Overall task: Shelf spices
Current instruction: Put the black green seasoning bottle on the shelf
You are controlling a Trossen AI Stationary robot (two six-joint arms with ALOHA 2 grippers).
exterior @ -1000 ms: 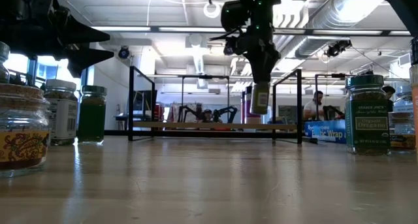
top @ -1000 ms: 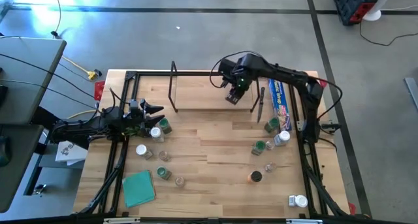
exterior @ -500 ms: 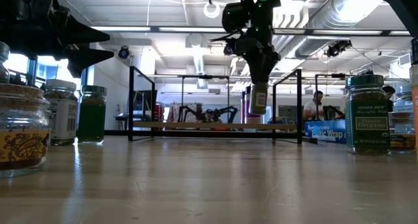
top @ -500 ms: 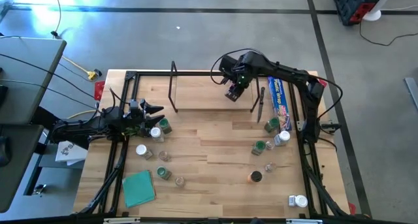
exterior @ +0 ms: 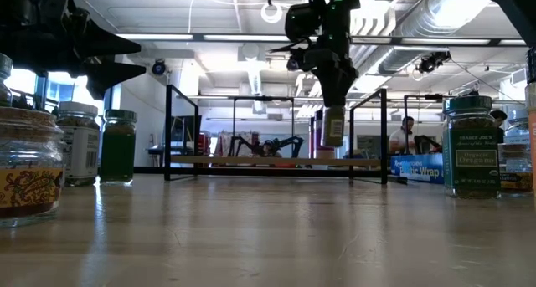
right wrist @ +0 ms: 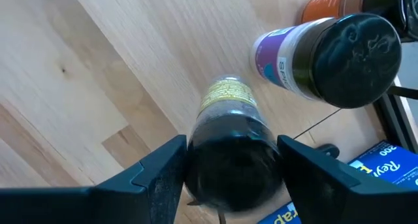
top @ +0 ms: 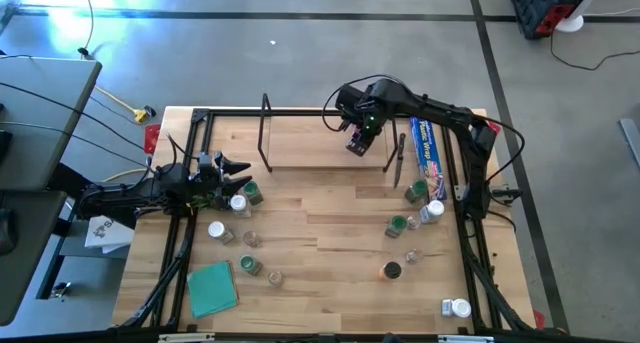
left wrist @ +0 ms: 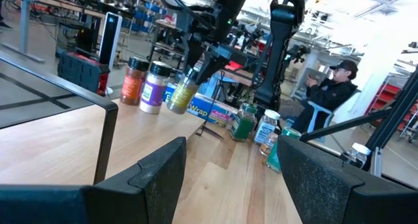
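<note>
My right gripper (top: 357, 133) is opening around a black-lidded spice jar (exterior: 333, 125) and hangs over the right part of the shelf (exterior: 251, 161), a low wooden board between thin black end frames. Two jars stand on the board, one orange (left wrist: 133, 80) and one purple-labelled (left wrist: 155, 87). My left gripper (top: 245, 167) waits open near the table's left edge, beside a group of jars (top: 253, 193). More jars stand at the table's right (top: 417, 191). My right gripper is letting go of the jar between its two fingers at the black lid end (right wrist: 232, 162), coming from above. The jar hangs below the fingers, a little tilted, and its lower end (exterior: 332, 141) is clear above the shelf board.
A long blue wrap box (top: 430, 153) lies just right of the shelf. A flat teal square (top: 212, 288) lies near the front left corner. One white-lidded jar (top: 455, 307) lies near the front right corner. People sit in the room beyond the table (left wrist: 333, 87).
My right gripper, with the jar, has shifted slightly toward the table's far edge over the shelf and then held still. It has begun to open around the jar.
</note>
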